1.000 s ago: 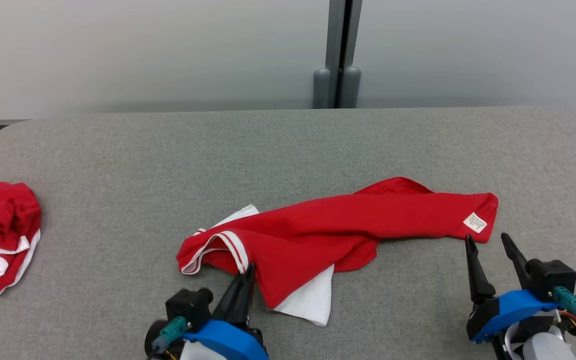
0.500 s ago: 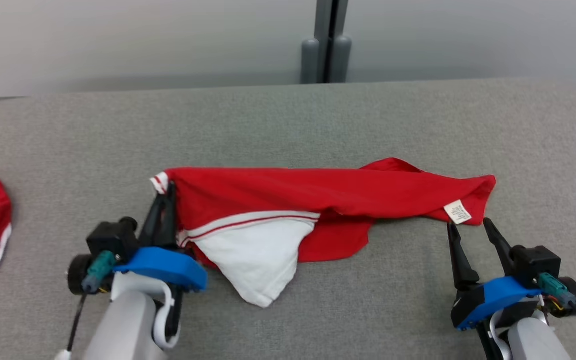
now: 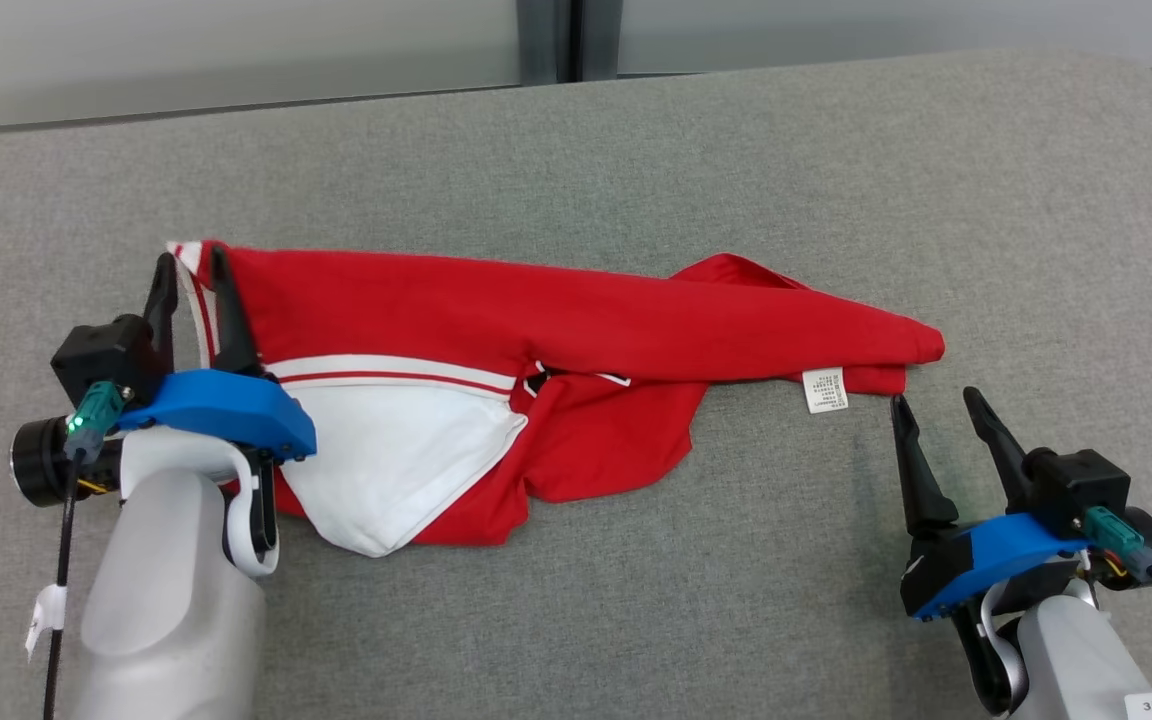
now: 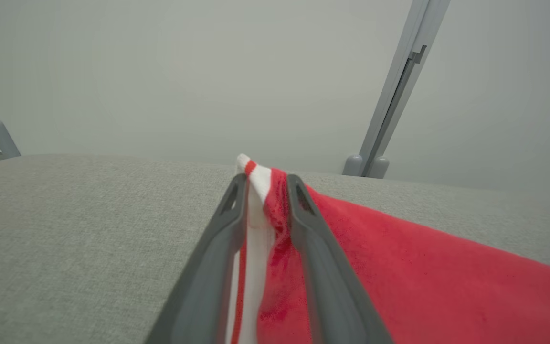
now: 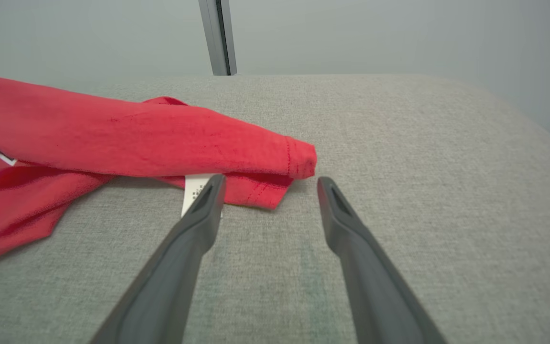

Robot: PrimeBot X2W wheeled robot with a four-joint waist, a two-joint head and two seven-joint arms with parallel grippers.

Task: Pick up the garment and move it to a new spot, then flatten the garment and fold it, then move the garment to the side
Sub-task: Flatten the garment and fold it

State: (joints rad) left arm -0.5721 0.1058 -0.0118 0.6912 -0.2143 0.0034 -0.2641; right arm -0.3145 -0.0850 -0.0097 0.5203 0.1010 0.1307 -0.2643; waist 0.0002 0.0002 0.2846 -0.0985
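The red garment (image 3: 536,310) with white panel and striped trim lies stretched left to right across the grey padded table (image 3: 636,150). My left gripper (image 3: 191,258) is at its far left corner. The fingers stand parted, open, with the white-and-red striped edge (image 4: 258,191) still standing up between them. The red cloth (image 4: 423,267) runs off to the right of that gripper. My right gripper (image 3: 934,398) is open just short of the garment's right end (image 5: 112,134), touching nothing. A white label (image 3: 824,390) lies beside its left finger (image 5: 198,210).
A grey post (image 3: 546,40) rises behind the table's far edge against a pale wall. The table's rounded right corner (image 3: 1151,85) is well beyond the right arm. Bare table surface lies in front of the garment and beyond it.
The head camera has tilted and shifted. My left gripper dragged the striped corner out to the left, stretching the garment, then parted its fingers. The right gripper stayed open by the labelled end.
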